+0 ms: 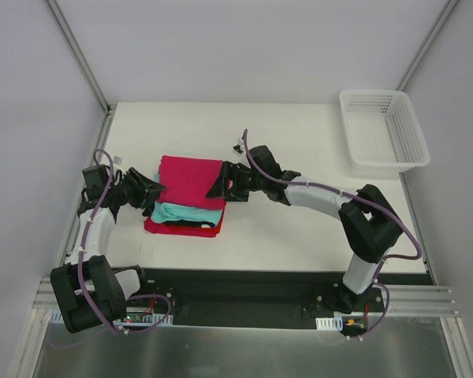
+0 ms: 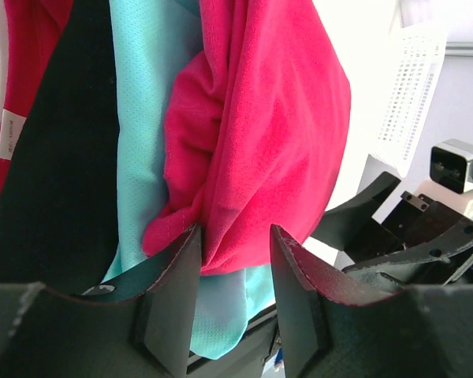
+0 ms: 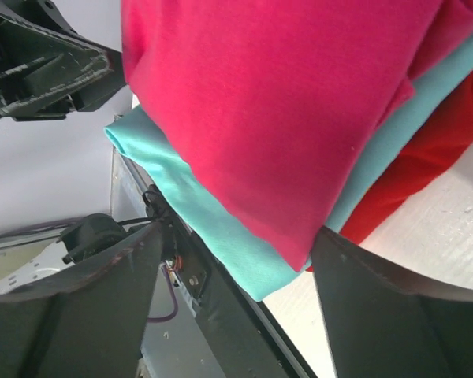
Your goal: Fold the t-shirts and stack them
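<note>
The white surface (image 1: 299, 236) is carrying a stack of folded t-shirts (image 1: 188, 185), its red bottom shirt (image 1: 181, 230) lying directly on it. A white mesh basket (image 1: 382, 130) is sitting well off to the stack's far right.

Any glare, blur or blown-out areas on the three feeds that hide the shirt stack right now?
Top external: evenly lit and sharp, the shirt stack clear, soft shadows only. Left wrist: the basket and background are washed out white; the pink t-shirt is readable. Right wrist: near jaws dark and blurred, cloth in focus, table bright.
</note>
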### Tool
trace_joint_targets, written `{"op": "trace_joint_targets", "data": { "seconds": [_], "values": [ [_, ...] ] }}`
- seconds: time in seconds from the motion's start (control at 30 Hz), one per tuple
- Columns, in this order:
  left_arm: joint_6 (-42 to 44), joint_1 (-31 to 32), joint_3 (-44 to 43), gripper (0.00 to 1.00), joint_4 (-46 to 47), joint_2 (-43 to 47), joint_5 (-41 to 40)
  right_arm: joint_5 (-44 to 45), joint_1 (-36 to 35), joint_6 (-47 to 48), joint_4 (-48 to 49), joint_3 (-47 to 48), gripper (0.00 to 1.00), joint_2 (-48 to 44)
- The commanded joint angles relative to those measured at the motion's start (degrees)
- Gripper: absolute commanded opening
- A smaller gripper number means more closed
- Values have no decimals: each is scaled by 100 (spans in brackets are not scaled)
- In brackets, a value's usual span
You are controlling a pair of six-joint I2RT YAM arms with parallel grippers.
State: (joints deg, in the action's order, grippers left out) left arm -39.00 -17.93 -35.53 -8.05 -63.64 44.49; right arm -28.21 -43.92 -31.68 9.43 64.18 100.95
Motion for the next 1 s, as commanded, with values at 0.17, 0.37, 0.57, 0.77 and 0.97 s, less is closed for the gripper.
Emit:
{"op": "trace_joint_targets", "data": {
  "seconds": [0.17,0.37,0.57,0.77,0.97],
  "values": [
    [95,44,-200,37,-144,0,60,-62,-73,-39,111,323,49,4],
    [77,36,-218,27,-144,-17,42,-132,-81,-93,208,200,40,13],
    [77,36,-279,17,-144,-70,-2,-168,-81,-93,234,77,24,-84],
    [60,36,-428,13,-188,-123,-54,-229,-82,-13,208,-20,0,-163],
    [156,35,-639,0,-346,-237,-98,-264,-29,39,138,-29,0,-137]
  ]
}}
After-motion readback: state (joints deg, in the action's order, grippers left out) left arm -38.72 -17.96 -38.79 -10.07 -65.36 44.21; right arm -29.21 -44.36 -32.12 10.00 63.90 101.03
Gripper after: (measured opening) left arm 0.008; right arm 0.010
